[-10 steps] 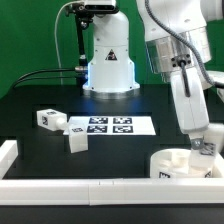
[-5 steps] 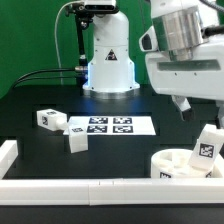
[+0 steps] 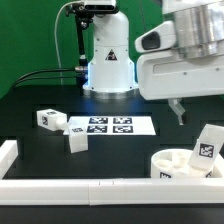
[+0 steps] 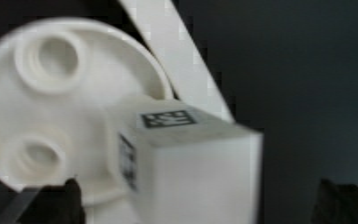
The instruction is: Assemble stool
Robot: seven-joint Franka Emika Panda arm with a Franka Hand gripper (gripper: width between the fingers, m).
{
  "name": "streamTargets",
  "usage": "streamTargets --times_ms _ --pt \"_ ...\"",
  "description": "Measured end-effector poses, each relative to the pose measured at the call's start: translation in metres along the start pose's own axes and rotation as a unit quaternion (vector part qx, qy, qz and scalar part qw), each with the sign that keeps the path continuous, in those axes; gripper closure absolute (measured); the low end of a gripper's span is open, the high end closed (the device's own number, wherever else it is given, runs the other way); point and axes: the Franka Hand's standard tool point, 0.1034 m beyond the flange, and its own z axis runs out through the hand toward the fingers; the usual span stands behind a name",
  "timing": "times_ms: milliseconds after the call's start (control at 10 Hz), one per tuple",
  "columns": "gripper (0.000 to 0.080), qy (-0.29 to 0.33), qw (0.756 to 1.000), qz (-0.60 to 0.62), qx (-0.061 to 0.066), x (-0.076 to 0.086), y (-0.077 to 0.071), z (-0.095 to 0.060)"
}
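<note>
Pincer (image 3: pixel 178 112) wide; seat (image 4: pixel 51 115) holes wrist-view only

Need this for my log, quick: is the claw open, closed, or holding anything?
Claw: open, holding nothing; it hangs clear above the stool leg, which sits on the seat.

Your exterior view is bright and evenly lit from above. White parts run close to glare against the black table (image 3: pixel 40 95), and shadows stay faint. Your wrist view is soft and smeared: the seat (image 4: pixel 51 105) and the leg (image 4: pixel 202 170) have fuzzy edges, and the leg's tag (image 4: pixel 167 118) is barely legible.
</note>
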Motion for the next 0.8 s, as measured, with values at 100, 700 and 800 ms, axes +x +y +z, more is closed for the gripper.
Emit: streamTargets --times_ms 100,700,800 --pt "0.0150 0.001 0.998 -0.060 0.002 0.000 -0.003 0.000" --pt "0.0150 -0.043 0.923 -0.381 -0.031 -0.018 0.027 0.027" --pt "0.0150 -0.043 0.900 -0.432 -0.038 -0.008 0.018 0.027"
